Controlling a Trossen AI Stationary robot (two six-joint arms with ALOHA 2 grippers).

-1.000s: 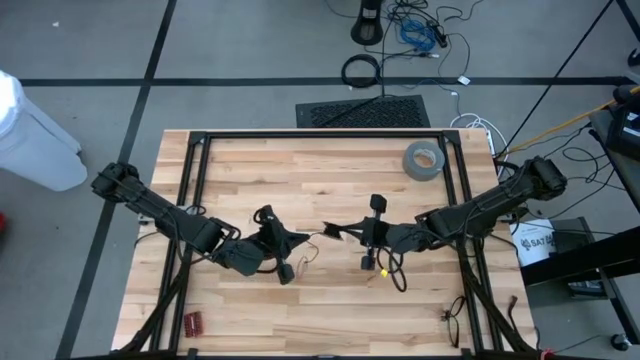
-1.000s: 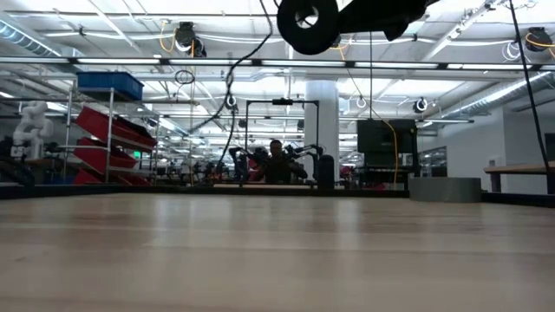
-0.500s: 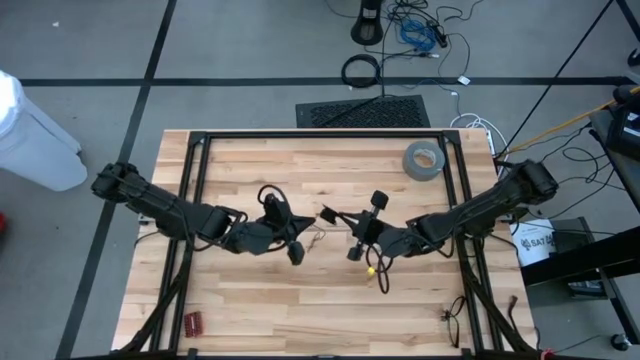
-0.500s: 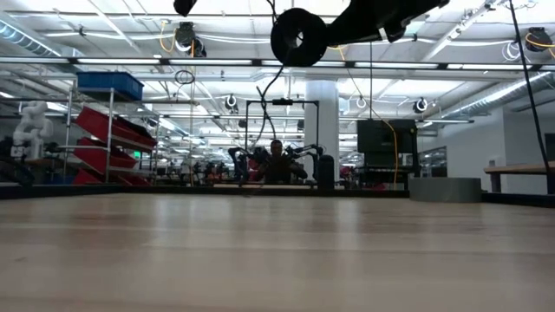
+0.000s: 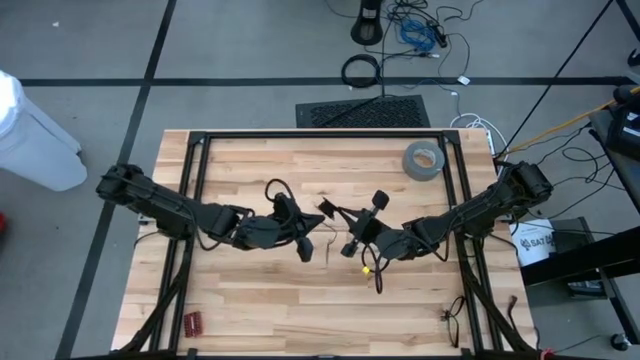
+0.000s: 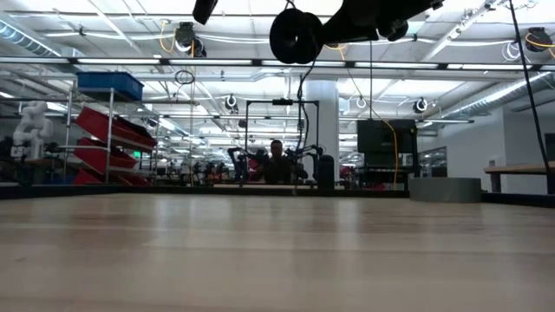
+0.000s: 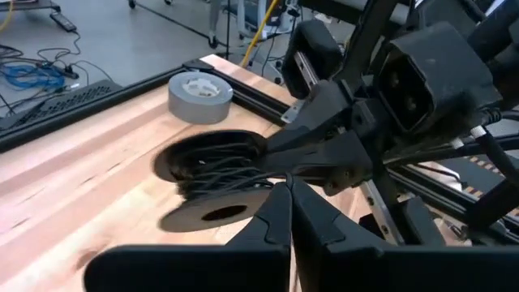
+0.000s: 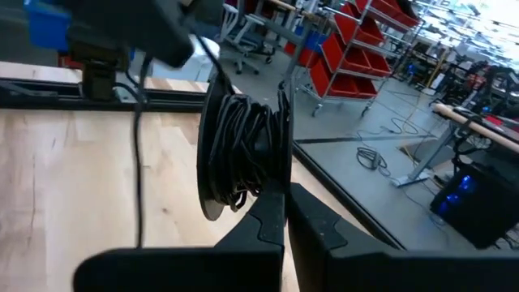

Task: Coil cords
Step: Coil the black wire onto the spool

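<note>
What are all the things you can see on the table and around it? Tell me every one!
spool: one, black, wound with thin black cord, held up between the two grippers over the middle of the table
tape roll: one, grey, far right corner of the table
small red thing: one, near left corner of the table
table: one, light wood with a black frame
cable ring: one, black, on the floor beyond the table
blue cable: one tangle, floor beyond the table
white bin: one, floor left of the table
left gripper: shut, mid-table
right gripper: shut, mid-table
</note>
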